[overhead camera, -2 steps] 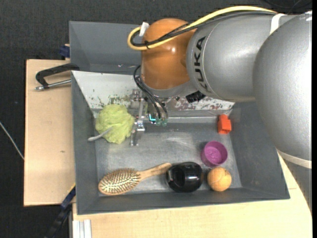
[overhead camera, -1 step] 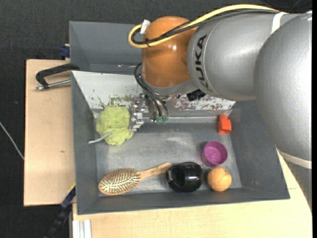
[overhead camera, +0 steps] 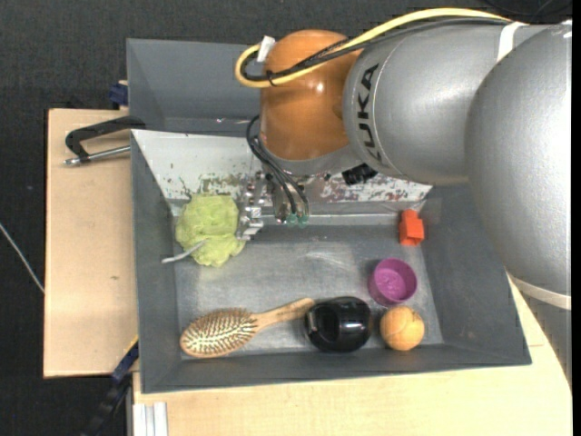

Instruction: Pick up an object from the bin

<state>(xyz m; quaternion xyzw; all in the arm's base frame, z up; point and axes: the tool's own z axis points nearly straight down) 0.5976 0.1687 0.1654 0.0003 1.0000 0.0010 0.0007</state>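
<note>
My gripper (overhead camera: 270,205) hangs just beside the green fluffy ball (overhead camera: 211,229) at the back left of the bin (overhead camera: 290,271). I cannot tell if it is open. I fear it only pushes the ball aside.

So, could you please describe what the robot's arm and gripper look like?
The arm is made of thick, rounded silver-grey links with black KUKA lettering. A glossy orange cover caps its wrist, and a yellow cable loops over it. The gripper is small, bare metal, with dark wires.
</note>
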